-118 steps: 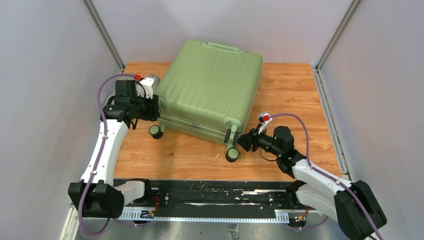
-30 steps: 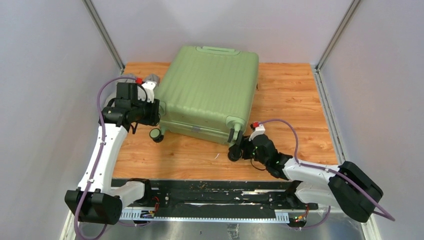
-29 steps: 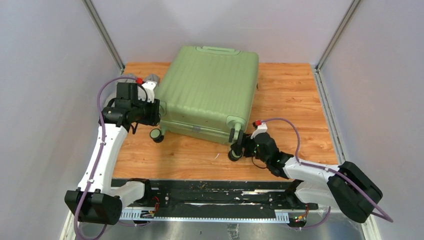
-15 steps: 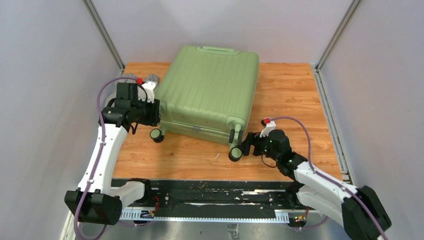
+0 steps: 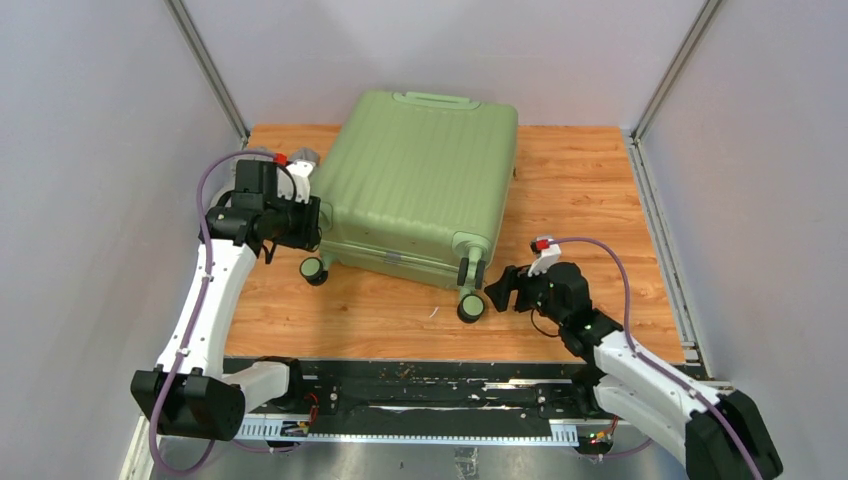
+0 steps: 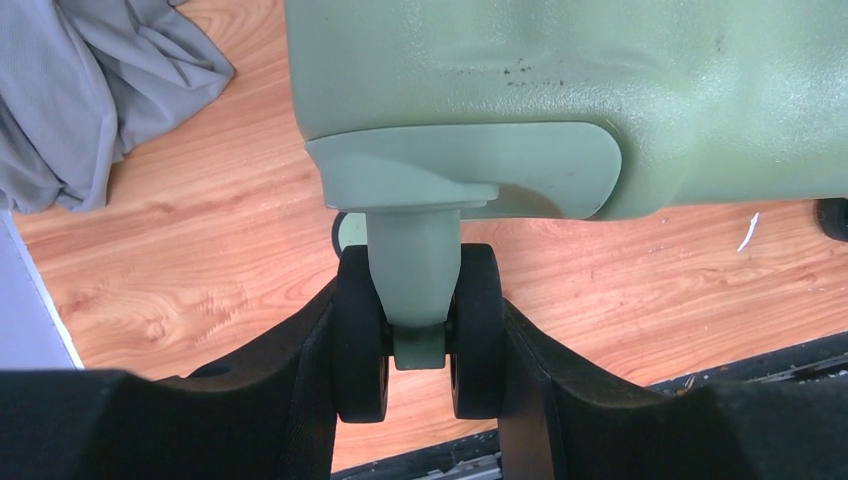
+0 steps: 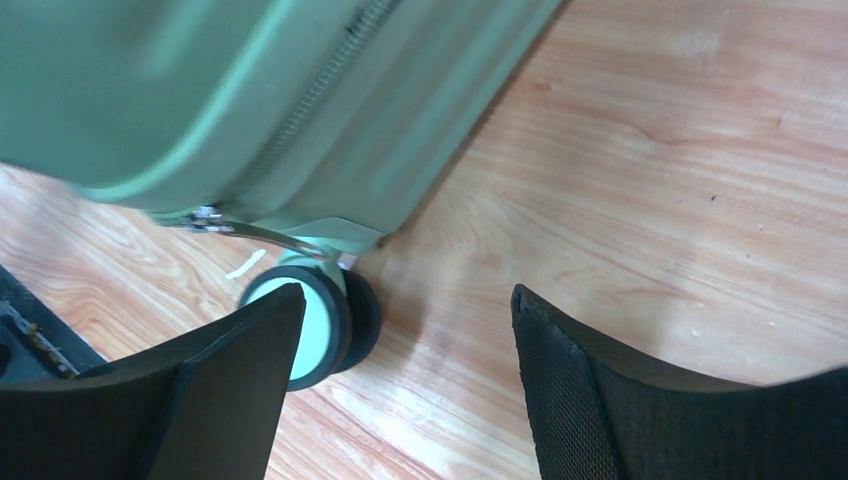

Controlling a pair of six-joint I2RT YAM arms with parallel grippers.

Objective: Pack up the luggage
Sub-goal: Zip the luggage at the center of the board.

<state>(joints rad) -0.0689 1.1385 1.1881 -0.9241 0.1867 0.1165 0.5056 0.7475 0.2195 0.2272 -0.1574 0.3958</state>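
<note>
Here, the suitcase [image 5: 420,180] lies closed on the surface [image 5: 600,180].
My left pincer [image 6: 420,340] grips a wheel [image 6: 362,345]; my right pincer [image 7: 400,345] gapes empty.

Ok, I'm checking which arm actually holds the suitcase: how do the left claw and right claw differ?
The left claw is clamped on a corner wheel, one finger each side; the right claw stands open, only bare table between its fingers. The left claw is at the left corner of the luggage; the right claw is by the near right wheel, not gripping it. Both point at the luggage, the left higher up, the right low by its wheel.
</note>
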